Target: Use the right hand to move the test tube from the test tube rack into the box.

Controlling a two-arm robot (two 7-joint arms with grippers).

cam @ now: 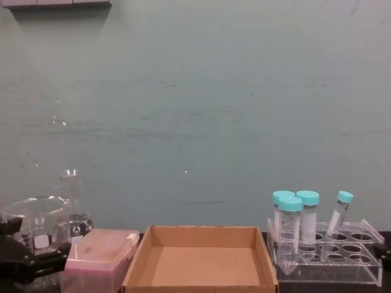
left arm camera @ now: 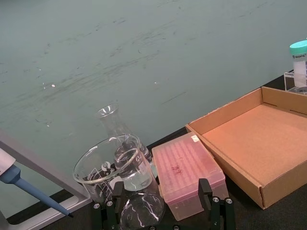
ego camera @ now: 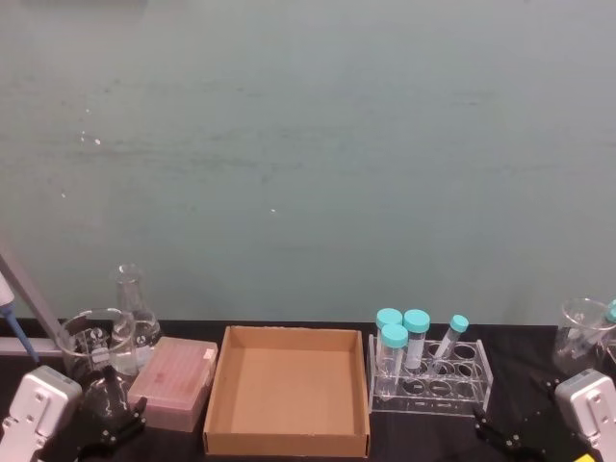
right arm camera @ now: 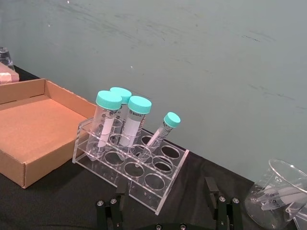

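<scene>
The test tube [ego camera: 452, 339], slim and teal-capped, is standing in a rear hole of the test tube rack [ego camera: 429, 387]. It is not sitting plumb: its long axis is leaning, cap tipped toward the robot's right and conical tip down in the hole. Three wider teal-capped tubes [ego camera: 401, 348] are crowding the rack's left end, just beside it, while the holes to its right and front are lying empty. The box [ego camera: 289, 390], empty, is sitting just beside the rack on the left.

The right hand [right arm camera: 165, 191] is waiting low at the near edge of the table, jaws spread wide and holding nothing. The tube is lying ahead of it and slightly to its left, beyond the rack's front row. This arm is much the nearer one. A grasp is likely calling for a forward reach, closing on the exposed upper shaft and matching the tilt. The left gripper [left arm camera: 160, 201] is resting parked beside the glassware [left arm camera: 112, 163] and pink lidded box [left arm camera: 189, 172], its jaws also apart.
</scene>
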